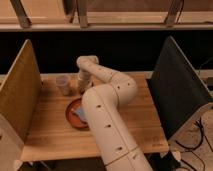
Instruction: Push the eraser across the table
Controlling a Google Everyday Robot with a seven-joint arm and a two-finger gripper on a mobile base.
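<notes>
The light-brown plank table (135, 117) fills the middle of the camera view. My white arm rises from the front, bends at the elbow (125, 90) and reaches back left. The gripper (83, 86) hangs low over the table's back left part, just right of a small translucent cup (63, 84). I cannot make out an eraser; it may be hidden by the arm or the gripper.
A red-orange plate (71, 117) with a small blue thing (79, 115) in it lies front left, partly behind my arm. A tan upright panel (20, 92) walls the left side and a dark one (177, 92) the right. A dark gap lies behind the table.
</notes>
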